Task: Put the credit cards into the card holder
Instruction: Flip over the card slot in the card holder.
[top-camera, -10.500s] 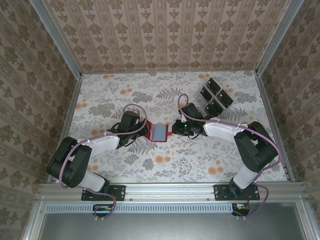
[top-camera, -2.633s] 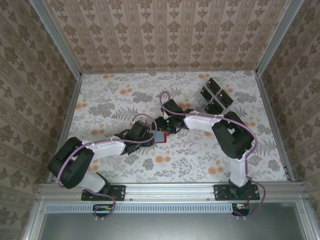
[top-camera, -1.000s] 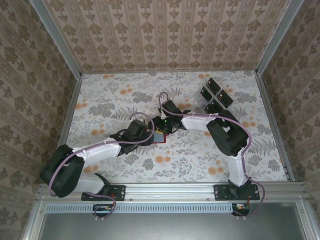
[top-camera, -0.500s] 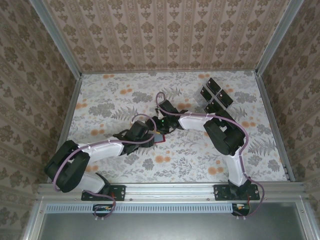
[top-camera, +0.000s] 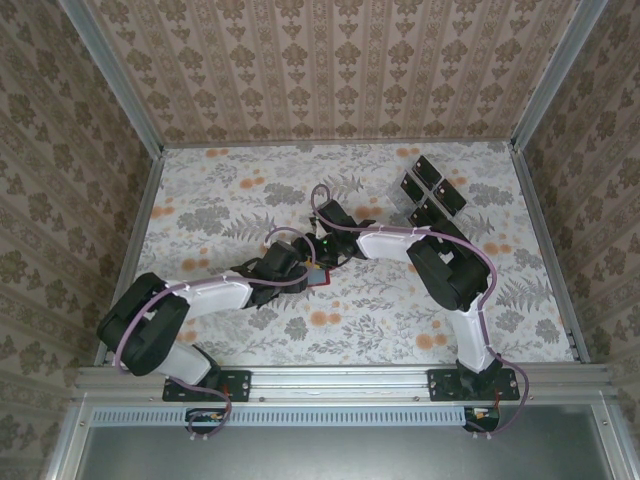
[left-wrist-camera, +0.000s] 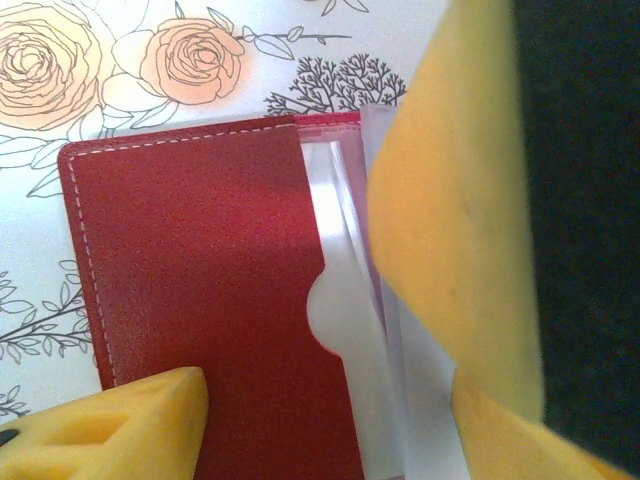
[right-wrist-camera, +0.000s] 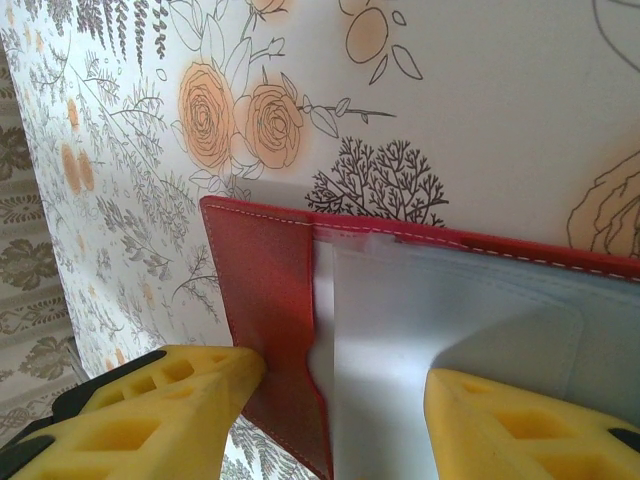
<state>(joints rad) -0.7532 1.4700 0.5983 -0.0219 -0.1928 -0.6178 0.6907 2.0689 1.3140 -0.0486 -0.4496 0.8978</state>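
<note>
The card holder (left-wrist-camera: 200, 270) lies open on the flowered table, its red flap (right-wrist-camera: 265, 290) on the left and its greyish clear pockets (right-wrist-camera: 450, 330) on the right. In the top view only a red corner of the card holder (top-camera: 320, 279) shows between the two arms. My left gripper (left-wrist-camera: 310, 440) is open and stands low over it, one fingertip (left-wrist-camera: 110, 430) on the red flap. My right gripper (right-wrist-camera: 350, 400) is open too, one fingertip (right-wrist-camera: 190, 400) at the flap's outer edge and the other on the pockets. The credit cards (top-camera: 430, 192) sit dark at the back right.
Both arms meet at mid-table, the left gripper (top-camera: 300, 267) and right gripper (top-camera: 323, 251) almost touching. A big yellow pad (left-wrist-camera: 450, 200) crowds the right side of the left wrist view. Patterned walls (top-camera: 100, 150) close in the table (top-camera: 220, 190) on three sides.
My left forearm has shifted a little, and its jaws have opened over the card holder. The right arm has moved clearly to the left.
</note>
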